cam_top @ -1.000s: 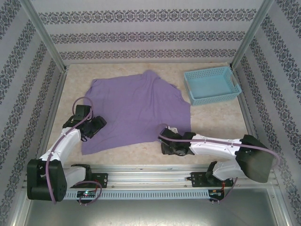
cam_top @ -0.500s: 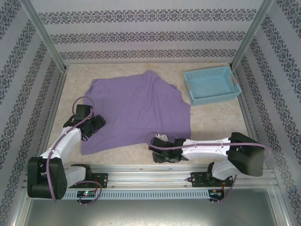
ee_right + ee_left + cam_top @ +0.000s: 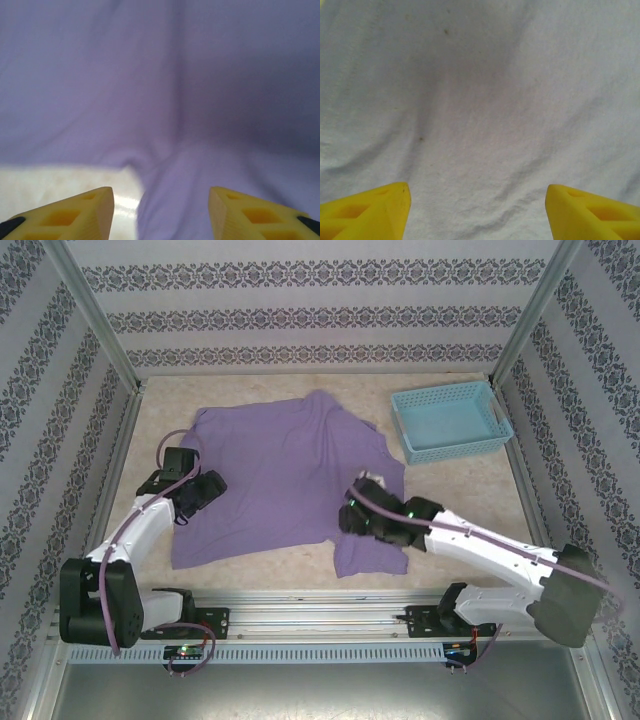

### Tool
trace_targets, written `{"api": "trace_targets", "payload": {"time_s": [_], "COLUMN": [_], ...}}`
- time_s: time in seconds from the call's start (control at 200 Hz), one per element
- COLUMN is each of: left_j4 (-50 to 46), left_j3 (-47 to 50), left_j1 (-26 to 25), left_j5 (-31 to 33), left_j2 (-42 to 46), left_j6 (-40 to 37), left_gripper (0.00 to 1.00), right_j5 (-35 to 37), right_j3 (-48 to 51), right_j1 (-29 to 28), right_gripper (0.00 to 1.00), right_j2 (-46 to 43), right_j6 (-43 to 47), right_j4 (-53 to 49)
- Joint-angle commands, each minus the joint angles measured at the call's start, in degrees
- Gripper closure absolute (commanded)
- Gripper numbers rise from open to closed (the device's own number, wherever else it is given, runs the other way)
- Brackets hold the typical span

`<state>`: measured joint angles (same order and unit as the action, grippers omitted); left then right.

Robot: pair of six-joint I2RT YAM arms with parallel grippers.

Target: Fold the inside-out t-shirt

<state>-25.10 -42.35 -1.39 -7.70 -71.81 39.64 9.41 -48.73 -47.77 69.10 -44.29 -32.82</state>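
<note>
**Shirt Laid Out, Both Grippers Open Above It**

The t-shirt [image 3: 285, 465] is spread across the table [image 3: 460, 505], from the left side to just past the middle. Its lavender cloth is lightly wrinkled. A flap at its near right corner reaches toward the table's near edge. The basket [image 3: 455, 451] is set at the far right, just beside the shirt's right shoulder.

The left gripper [image 3: 200, 492] is placed over the shirt's left edge. Its yellow fingers [image 3: 370, 210] are held wide apart, and nothing is gripped between them. Smooth cloth is seen lying flat beneath the gap.

The right gripper [image 3: 355, 512] is placed over the shirt's near right part, close to the flap. Its fingers [image 3: 75, 212] are likewise parted. A soft ridge of cloth runs below the gap, and bare table is seen beside the left finger. No cloth is seen pinched between the tips, so the shirt is held by neither gripper.
</note>
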Motion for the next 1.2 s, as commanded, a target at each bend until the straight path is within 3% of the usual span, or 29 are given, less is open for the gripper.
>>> {"api": "trace_targets", "payload": {"time_s": [0.0, 0.13, 0.34, 0.51, 0.689, 0.789, 0.894, 1.064, 1.199], "left_j4": [1.46, 3.29, 4.09, 3.61, -0.76, -4.00, -6.22, -8.92, -10.01], "left_j3": [-1.96, -1.97, 3.16, 9.10, 10.34, 6.15, -1.89, -16.85, -27.46], "left_j1": [-3.04, -5.35, -5.79, -5.75, -5.76, -5.82, -5.80, -5.75, -5.43], "left_j5": [-0.17, -0.45, 0.98, 2.00, 2.89, 4.32, 7.10, 12.25, 16.23], "left_j2": [-3.27, -8.06, -7.84, -2.20, 4.64, 7.12, 5.15, -5.55, -15.36], "left_j6": [-0.16, 0.63, 0.97, 1.90, 1.94, 0.89, -1.61, -5.29, -7.22], "left_gripper": [0.28, 0.27, 0.25, 0.24, 0.23, 0.23, 0.22, 0.20, 0.17], "right_j5": [-2.60, -7.19, -7.97, -7.93, -9.84, -7.51, -3.18, -2.22, -3.92], "right_j3": [-2.82, -7.39, -6.24, 1.27, 10.43, 9.37, 1.88, -12.29, -22.86], "right_j1": [8.24, 15.18, 16.66, 16.44, 16.22, 16.13, 16.35, 17.66, 19.16], "right_gripper": [0.44, 0.45, 0.44, 0.42, 0.40, 0.37, 0.33, 0.30, 0.29], "right_j2": [5.39, 15.65, 25.46, 23.22, 14.18, 8.34, 7.23, 15.76, 27.58], "right_j6": [8.71, 10.92, 9.60, 5.94, 1.16, 1.90, 6.13, 11.59, 14.03], "right_j4": [1.22, 4.12, 7.57, 9.58, 9.80, 6.99, 3.57, 2.69, 2.00]}}
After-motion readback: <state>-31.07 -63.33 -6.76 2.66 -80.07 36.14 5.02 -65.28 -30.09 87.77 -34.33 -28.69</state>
